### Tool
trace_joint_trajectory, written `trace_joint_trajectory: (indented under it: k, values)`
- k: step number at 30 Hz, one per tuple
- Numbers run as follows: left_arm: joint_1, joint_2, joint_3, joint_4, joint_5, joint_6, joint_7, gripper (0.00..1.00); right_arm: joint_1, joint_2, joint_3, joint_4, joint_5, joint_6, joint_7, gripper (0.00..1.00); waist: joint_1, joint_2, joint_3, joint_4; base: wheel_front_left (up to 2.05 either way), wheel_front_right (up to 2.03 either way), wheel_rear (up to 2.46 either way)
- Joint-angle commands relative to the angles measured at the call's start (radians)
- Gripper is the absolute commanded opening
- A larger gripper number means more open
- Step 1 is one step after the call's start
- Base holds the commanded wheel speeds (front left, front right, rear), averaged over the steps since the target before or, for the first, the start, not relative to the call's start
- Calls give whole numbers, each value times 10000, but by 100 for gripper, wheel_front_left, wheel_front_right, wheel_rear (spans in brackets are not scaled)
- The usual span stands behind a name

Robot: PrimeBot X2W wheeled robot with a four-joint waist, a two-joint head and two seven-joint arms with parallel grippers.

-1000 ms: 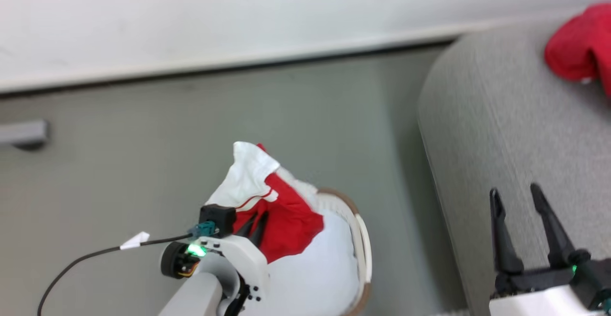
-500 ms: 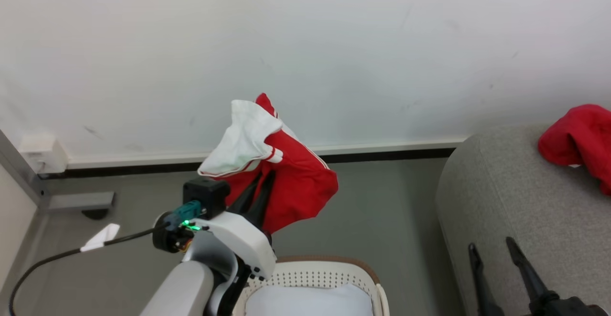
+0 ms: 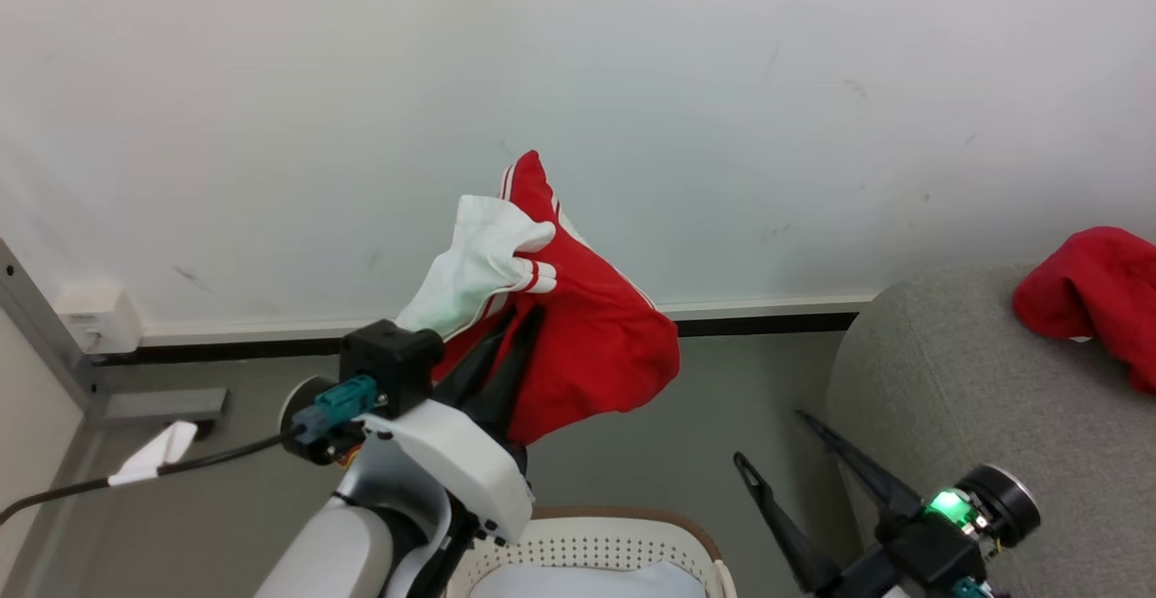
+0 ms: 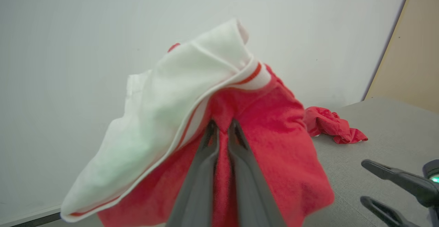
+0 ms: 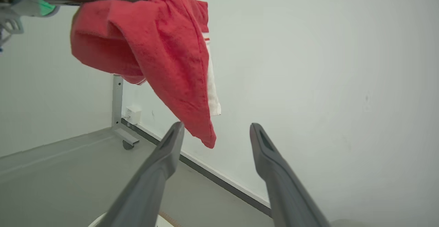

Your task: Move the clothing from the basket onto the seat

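White wall [image 3: 271,83] and grey floor [image 3: 722,399] form the background, with a dark skirting line where they meet.

Basket [image 3: 632,539]: at the bottom edge of the head view, below the left arm. Its perforated cream wall and brown rim are visible, and a pale sheet [image 3: 587,583] lies inside. Most of the basket is cut off by the frame, so its other contents cannot be told.

Seat [image 3: 948,381]: grey and rounded, at the right. A crumpled red garment [image 3: 1093,291] lies on its top, near the wall.

Left claw [image 3: 528,320]: raised above the basket, fingers almost together, pinching a held garment [image 3: 596,354] of red cloth with a white panel and striped trim. The fabric drapes over the fingers on both sides, clear of the basket and apart from the seat. In the left wrist view a thin strip of red cloth shows between the two fingers [image 4: 205,172]. The white panel falls to that view's left and the red to its right.

Right claw [image 3: 773,439]: fingers spread wide, holding nothing, low between basket and seat in the head view. In the right wrist view the held garment's lower tip hangs above the gap, nearer the left-hand finger [image 5: 161,165]. The head view shows the cloth and this claw apart.
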State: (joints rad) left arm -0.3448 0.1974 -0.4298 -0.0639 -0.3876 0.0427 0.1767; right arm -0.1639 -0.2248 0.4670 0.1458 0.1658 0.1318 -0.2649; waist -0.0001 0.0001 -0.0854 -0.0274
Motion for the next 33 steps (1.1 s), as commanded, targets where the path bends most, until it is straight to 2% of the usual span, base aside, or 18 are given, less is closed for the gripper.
trace_joint_trajectory:
  k: [1,5,8,15,20,22,27,32,33]
  values:
    - [146,43,-13,-72,32,22,53,0,-332,-175,313,83,22,-22,9,100,1,-1,1,15,0,0,0]
    - [144,-59,-142,-190,-71,-4,143,0,-1589,-734,1878,553,-132,-22,9,100,1,-1,6,98,0,0,0]
    - [89,-123,-251,-163,-97,-34,182,0,-2418,-775,2681,987,-342,-24,9,100,1,-1,31,162,0,0,0]
    - [-36,-246,-519,-134,-150,-119,288,0,-3483,-10,3324,2094,-757,-24,10,100,1,-1,112,278,0,0,0]
    - [-66,-317,-709,-70,-195,-164,370,0,-3885,834,2848,2670,-1196,-24,10,100,1,-1,190,334,0,0,0]
    - [-76,-332,-754,-22,-211,-169,391,0,-3868,1108,2463,2745,-1305,-24,10,0,1,-1,215,377,0,0,0]
    - [-102,-279,-789,98,-191,-134,389,0,-3668,1453,1991,2589,-1282,-24,8,0,1,-1,258,449,0,0,0]
    - [-42,-224,-734,158,-168,-20,306,0,-3404,1515,1687,2580,-1113,-24,10,0,1,-1,275,433,0,0,0]
    - [-15,-207,-731,183,-160,-16,293,7,-3362,1518,1668,2615,-1073,-24,10,0,1,-1,278,424,0,0,0]
